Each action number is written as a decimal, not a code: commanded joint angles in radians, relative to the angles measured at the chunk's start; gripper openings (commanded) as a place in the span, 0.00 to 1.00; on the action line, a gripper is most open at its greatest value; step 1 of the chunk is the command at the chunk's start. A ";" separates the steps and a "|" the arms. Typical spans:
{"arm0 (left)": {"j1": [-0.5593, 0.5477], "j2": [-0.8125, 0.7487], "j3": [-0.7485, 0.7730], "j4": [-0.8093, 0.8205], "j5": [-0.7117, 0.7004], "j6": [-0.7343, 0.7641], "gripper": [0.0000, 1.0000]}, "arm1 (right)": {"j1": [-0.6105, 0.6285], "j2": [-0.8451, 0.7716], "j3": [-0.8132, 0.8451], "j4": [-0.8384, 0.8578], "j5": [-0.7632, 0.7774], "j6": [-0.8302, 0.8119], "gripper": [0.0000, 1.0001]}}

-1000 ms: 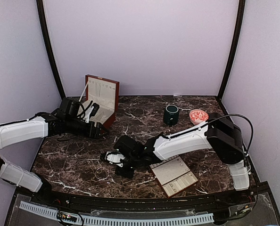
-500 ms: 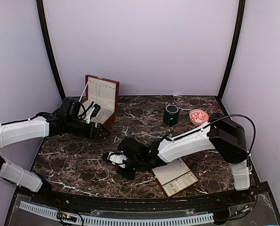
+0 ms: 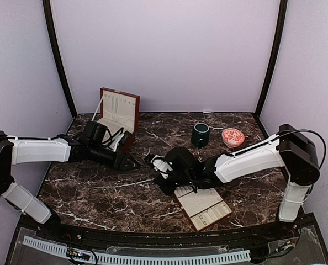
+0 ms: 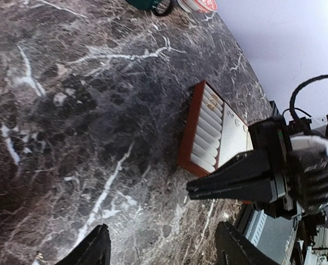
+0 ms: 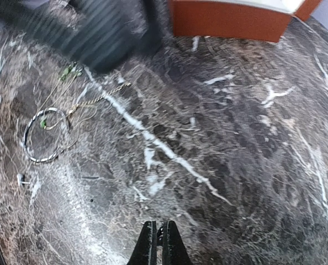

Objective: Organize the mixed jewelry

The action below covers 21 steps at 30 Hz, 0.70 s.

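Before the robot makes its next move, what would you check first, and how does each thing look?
1. Right gripper holding a piece: cannot tell; its fingers are shut.
2. Left gripper open, nothing between its fingers: ok.
3. The two grippers apart, not touching: ok, though close.
4. Bangle and chain put away: not ok; both lie on the marble table.
5. Wooden box lid open: ok.
6. Padded tray lying flat: ok.

You can count one wooden box (image 3: 118, 113), one padded tray (image 3: 205, 207), one mug (image 3: 200, 134), one bowl (image 3: 232, 136) and one bangle (image 5: 42, 135).
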 commanded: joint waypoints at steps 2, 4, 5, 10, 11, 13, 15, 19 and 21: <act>-0.061 0.038 -0.014 0.069 0.102 -0.011 0.63 | -0.020 -0.074 -0.061 0.098 0.038 0.073 0.00; -0.072 0.055 -0.010 0.082 0.139 -0.011 0.59 | -0.022 -0.097 -0.078 0.113 0.038 0.095 0.00; -0.096 0.066 -0.007 0.087 0.148 -0.010 0.58 | -0.022 -0.108 -0.085 0.120 0.037 0.102 0.00; -0.143 0.110 0.007 0.117 0.200 -0.017 0.53 | -0.022 -0.145 -0.103 0.135 0.035 0.122 0.00; -0.147 0.117 0.009 0.123 0.204 -0.022 0.51 | -0.022 -0.150 -0.107 0.138 0.033 0.123 0.00; -0.152 0.129 0.015 0.132 0.214 -0.028 0.49 | -0.023 -0.159 -0.111 0.143 0.027 0.125 0.00; -0.154 0.140 0.024 0.139 0.220 -0.032 0.47 | -0.022 -0.167 -0.115 0.145 0.021 0.125 0.00; -0.156 0.151 0.032 0.151 0.222 -0.038 0.43 | -0.022 -0.174 -0.120 0.152 0.009 0.126 0.00; -0.156 0.157 0.036 0.157 0.227 -0.042 0.42 | -0.023 -0.180 -0.125 0.159 -0.003 0.128 0.00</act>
